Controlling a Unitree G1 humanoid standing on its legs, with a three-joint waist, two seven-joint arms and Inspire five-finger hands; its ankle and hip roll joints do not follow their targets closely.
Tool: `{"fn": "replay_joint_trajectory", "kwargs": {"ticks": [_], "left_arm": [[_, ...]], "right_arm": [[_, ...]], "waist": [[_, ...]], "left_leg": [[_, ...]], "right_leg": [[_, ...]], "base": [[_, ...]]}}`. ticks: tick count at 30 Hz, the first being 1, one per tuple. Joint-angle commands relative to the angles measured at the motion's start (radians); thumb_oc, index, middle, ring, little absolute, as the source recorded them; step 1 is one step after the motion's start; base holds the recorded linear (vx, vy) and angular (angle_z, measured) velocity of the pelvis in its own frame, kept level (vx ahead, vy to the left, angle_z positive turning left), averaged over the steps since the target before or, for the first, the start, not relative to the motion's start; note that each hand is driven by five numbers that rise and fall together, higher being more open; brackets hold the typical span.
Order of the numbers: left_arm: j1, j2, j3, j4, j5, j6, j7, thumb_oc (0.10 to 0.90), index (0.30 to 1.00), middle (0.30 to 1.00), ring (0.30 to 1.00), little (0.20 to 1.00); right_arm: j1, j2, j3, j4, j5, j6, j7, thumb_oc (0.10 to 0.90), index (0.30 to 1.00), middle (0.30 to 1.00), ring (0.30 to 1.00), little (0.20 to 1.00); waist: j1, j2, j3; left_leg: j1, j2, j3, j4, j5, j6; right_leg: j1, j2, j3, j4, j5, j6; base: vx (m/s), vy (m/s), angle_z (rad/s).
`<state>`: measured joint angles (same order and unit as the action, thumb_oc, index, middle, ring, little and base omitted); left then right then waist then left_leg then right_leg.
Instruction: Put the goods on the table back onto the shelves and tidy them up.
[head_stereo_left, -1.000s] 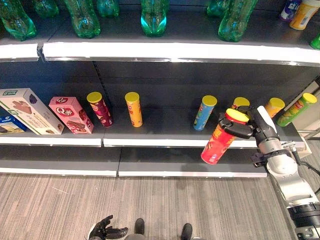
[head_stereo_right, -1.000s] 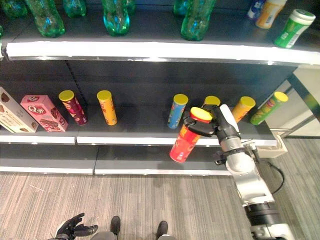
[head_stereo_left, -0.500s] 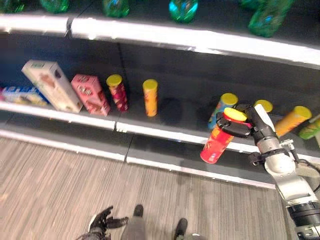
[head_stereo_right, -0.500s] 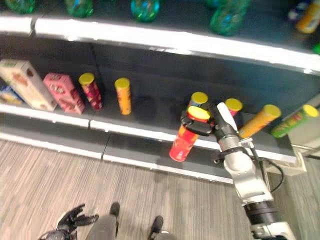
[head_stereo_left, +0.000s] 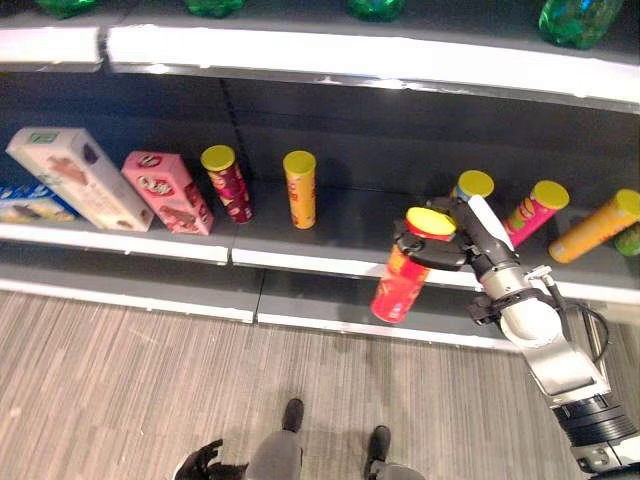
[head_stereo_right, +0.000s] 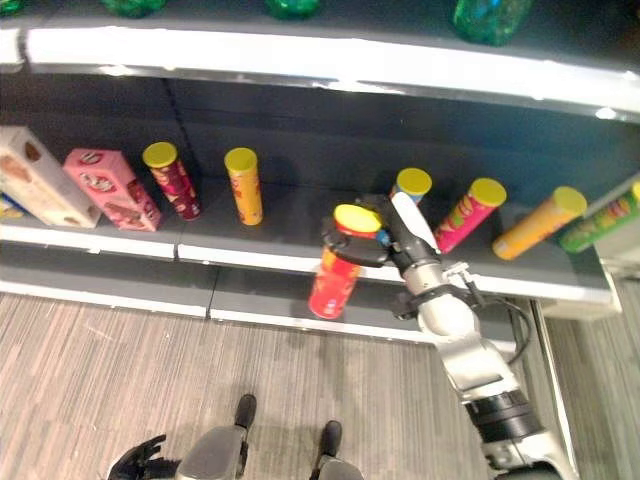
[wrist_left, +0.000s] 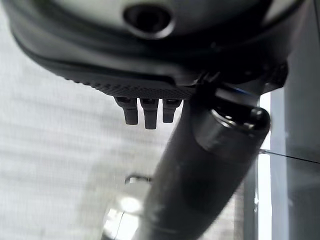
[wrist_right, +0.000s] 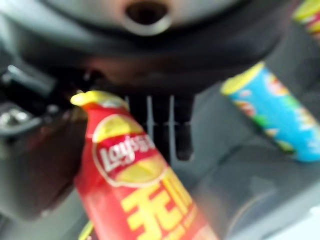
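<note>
Red chip can (head_stereo_left: 402, 283), yellow-lidded, was held tilted in front of the middle shelf's (head_stereo_left: 300, 262) front edge, clamped near its top by the right robot hand (head_stereo_left: 452, 240). Shelf stock, left to right: cream box (head_stereo_left: 75, 179); pink box (head_stereo_left: 168, 192); maroon can (head_stereo_left: 228, 183); orange can (head_stereo_left: 300, 189); blue can (head_stereo_left: 470, 186), just behind the held can; pink can (head_stereo_left: 530, 212); orange-yellow can (head_stereo_left: 592, 226). Green bottles (head_stereo_left: 580, 20) stood on the upper shelf (head_stereo_left: 350, 65). Left robot hand (head_stereo_right: 140, 462) hung low over the wooden floor (head_stereo_left: 130, 380), fingers relaxed and holding nothing.
</note>
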<state>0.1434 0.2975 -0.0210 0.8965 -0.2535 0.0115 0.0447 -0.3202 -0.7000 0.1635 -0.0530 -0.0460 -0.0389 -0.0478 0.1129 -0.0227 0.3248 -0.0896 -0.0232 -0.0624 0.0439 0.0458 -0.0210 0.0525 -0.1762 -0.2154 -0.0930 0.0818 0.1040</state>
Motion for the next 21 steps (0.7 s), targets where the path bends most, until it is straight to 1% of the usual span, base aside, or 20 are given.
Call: {"fn": "replay_joint_trajectory", "kwargs": {"ticks": [1,10,13,18,21], "left_arm": [[-0.009,0.042,-0.021,0.021,-0.005,-0.044,0.025,0.800,0.900,0.900,0.900,0.900],[-0.009,0.033,-0.028,0.063,-0.007,-0.046,0.043,0.800,0.900,0.900,0.900,0.900],[-0.008,0.033,-0.036,0.062,-0.010,-0.051,0.053,0.800,0.900,0.900,0.900,0.900],[-0.022,0.034,-0.078,0.035,-0.017,-0.070,0.089,0.800,0.900,0.900,0.900,0.900],[-0.043,0.038,-0.114,0.018,-0.012,-0.085,0.116,0.800,0.900,0.900,0.900,0.900]], "right_arm": [[-0.180,-0.053,-0.060,-0.028,-0.038,-0.077,-0.066,0.400,0.300,0.300,0.300,0.300],[-0.236,-0.057,-0.059,-0.007,-0.136,-0.059,-0.142,0.400,0.300,0.300,0.300,0.300],[-0.267,-0.057,-0.063,0.021,-0.200,-0.051,-0.199,0.400,0.300,0.300,0.300,0.300],[-0.347,-0.023,-0.066,0.091,-0.308,-0.034,-0.345,0.400,0.300,0.300,0.300,0.300],[-0.414,-0.020,-0.053,0.143,-0.396,-0.003,-0.431,0.400,0.300,0.300,0.300,0.300]], "waist": [[0.035,-0.012,-0.086],[0.050,-0.003,-0.062],[0.064,0.007,-0.049],[0.089,0.030,-0.018],[0.110,0.043,0.003]], "left_leg": [[-0.064,0.079,0.004,-0.048,0.036,-0.056],[-0.099,0.069,-0.003,-0.061,0.042,-0.054],[-0.116,0.064,-0.012,-0.060,0.045,-0.054],[-0.150,0.055,-0.035,-0.047,0.046,-0.049],[-0.173,0.047,-0.052,-0.042,0.048,-0.046]], "right_leg": [[0.074,0.042,-0.033,0.053,-0.192,0.023],[0.039,0.029,-0.049,0.035,-0.175,0.036],[0.026,0.025,-0.057,0.036,-0.173,0.040],[0.000,0.017,-0.072,0.050,-0.173,0.044],[-0.019,0.011,-0.082,0.060,-0.172,0.048]], "base": [[0.02,0.053,0.11],[0.01,0.013,0.01],[-0.02,0.005,0.05],[-0.02,0.006,0.08],[0.00,0.005,0.12]]}}
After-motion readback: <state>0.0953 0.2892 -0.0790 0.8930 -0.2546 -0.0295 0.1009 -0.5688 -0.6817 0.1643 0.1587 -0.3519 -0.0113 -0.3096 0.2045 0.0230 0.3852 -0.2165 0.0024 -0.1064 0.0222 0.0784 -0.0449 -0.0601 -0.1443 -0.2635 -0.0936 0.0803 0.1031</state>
